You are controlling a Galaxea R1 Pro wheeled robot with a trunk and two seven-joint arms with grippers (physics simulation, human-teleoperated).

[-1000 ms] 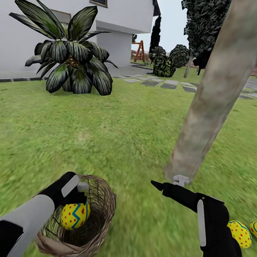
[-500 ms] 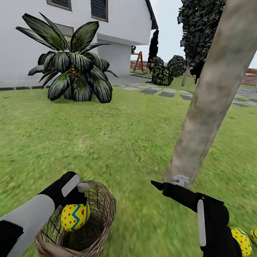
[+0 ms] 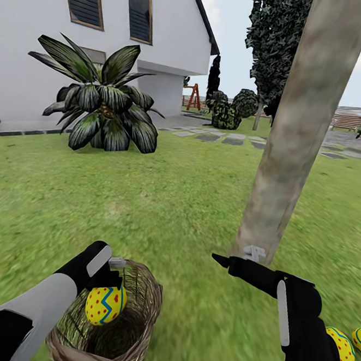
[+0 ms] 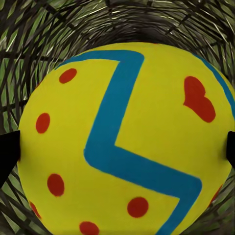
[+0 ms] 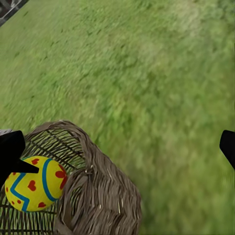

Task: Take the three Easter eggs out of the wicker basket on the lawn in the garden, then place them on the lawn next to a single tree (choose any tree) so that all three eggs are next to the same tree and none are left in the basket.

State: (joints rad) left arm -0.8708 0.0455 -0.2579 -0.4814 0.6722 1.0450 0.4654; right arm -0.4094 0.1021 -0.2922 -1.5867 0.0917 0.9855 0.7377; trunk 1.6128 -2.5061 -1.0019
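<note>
1. Camera has tilted up since 1.0 s ago: house windows show more, horizon sits lower in head view. Arms and held egg keep the same pose rel. to each other, but the basket has shifted lower in view; the two eggs on the grass have slid toward the lower-right frame edge, which is view shift, not object motion.
2. Left gripper (image 3: 107, 282): fingers closed on an Easter egg (image 3: 105, 303), yellow w/ blue zigzag and red marks. Egg hangs at the mouth of the wicker basket (image 3: 141, 314), near its left rim.
3. Left wrist view: same egg (image 4: 122, 142) seen close up, black finger pads touching it on both sides, woven basket wall (image 4: 205, 29) behind.
4. Right wrist view: basket (image 5: 103, 196) stands upright on the lawn (image 5: 161, 73), egg (image 5: 34, 183) at its opening, a dark fingertip against it.
5. Right gripper (image 3: 236, 257): jaws apart, nothing between them, held above grass close to the trunk base, well right of the basket.
6. Tree (image 3: 303, 125): thick bare grey-brown trunk, appears leaning in head view, rooted in lawn (image 3: 173, 202) just beyond the right gripper.
7. Two more eggs lie on the grass right of the trunk: one (image 3: 342, 348) partly behind the right arm, another (image 3: 359, 338) cut by the frame edge.
8. Background: white house (image 3: 26, 68), palm-like shrub (image 3: 102, 108), grey stepping stones (image 3: 222, 137), dark bushes (image 3: 233, 106).
</note>
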